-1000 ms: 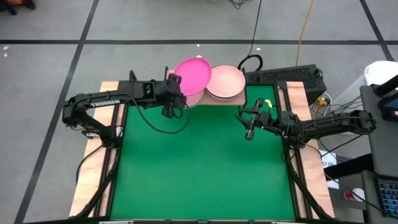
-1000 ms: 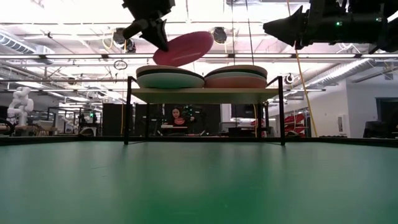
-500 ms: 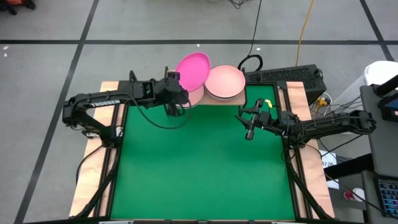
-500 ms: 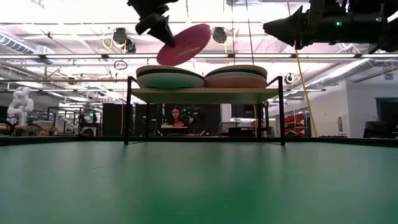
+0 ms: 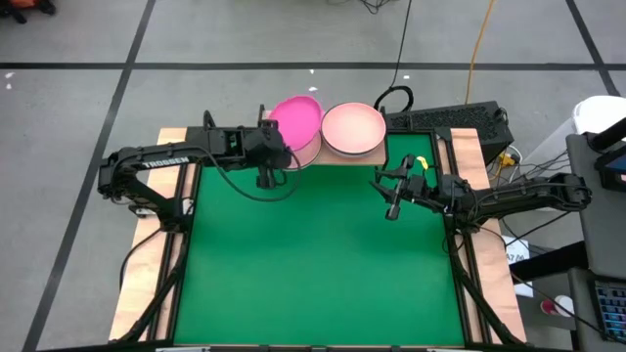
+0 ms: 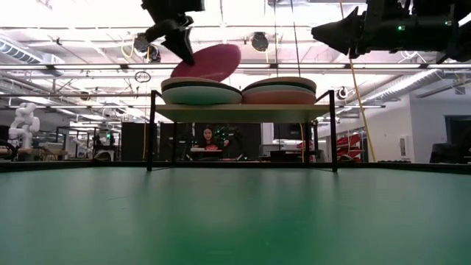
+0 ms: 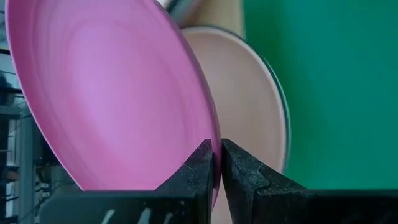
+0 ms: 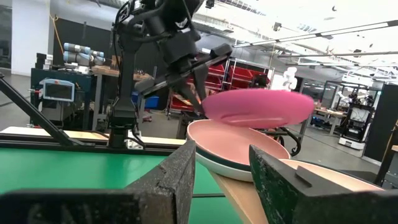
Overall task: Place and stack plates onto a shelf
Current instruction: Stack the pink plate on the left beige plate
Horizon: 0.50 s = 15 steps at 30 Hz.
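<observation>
My left gripper (image 5: 266,166) is shut on a magenta plate (image 5: 293,119), which hangs tilted just over the left stack (image 6: 200,90) on the shelf (image 6: 243,112). That stack's top plate is light pink (image 7: 249,106). The right stack (image 5: 353,128) has a peach-pink plate on top. In the right wrist view the magenta plate (image 8: 258,106) hovers above the pink plate (image 8: 236,140). My right gripper (image 5: 391,207) waits open over the mat, near the shelf's right end. My left gripper pinches the magenta plate's near rim (image 7: 215,146) between its two fingers (image 7: 200,165), one on the upper face and one underneath. It comes from the table's left side, slanting down. The plate is lifted, its far edge higher than the held edge (image 6: 184,68).
The green mat (image 5: 323,254) spreads before the shelf, edged by wooden strips (image 5: 156,244). A black cable (image 5: 245,191) loops under the left arm. Beyond the right edge are cords and equipment (image 5: 509,156). A person (image 6: 208,138) sits in the room behind the shelf.
My left gripper first tipped the magenta plate up more steeply, then moved down and toward the table's left. The plate is now flatter and lower, closer to the left stack. It has stayed in the shut fingers throughout.
</observation>
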Available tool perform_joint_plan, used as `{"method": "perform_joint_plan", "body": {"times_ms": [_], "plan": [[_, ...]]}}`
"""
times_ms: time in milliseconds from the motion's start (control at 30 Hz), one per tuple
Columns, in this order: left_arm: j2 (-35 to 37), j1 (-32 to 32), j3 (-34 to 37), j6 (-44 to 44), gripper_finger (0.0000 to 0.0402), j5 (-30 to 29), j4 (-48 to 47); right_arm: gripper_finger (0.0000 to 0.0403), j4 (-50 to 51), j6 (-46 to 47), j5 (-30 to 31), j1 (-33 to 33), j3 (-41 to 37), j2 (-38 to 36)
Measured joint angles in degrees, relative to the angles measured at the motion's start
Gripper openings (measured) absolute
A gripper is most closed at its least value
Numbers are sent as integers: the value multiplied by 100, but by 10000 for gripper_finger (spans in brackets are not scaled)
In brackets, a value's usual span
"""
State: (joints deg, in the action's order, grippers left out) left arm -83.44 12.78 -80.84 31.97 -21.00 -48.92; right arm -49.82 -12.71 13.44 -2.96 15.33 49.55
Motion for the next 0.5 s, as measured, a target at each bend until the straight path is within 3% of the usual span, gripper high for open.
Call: {"method": "perform_joint_plan", "body": {"times_ms": [500], "plan": [[0, 0, 0, 130, 31, 170, -689, 132, 0, 0, 0, 0, 0, -1]]}}
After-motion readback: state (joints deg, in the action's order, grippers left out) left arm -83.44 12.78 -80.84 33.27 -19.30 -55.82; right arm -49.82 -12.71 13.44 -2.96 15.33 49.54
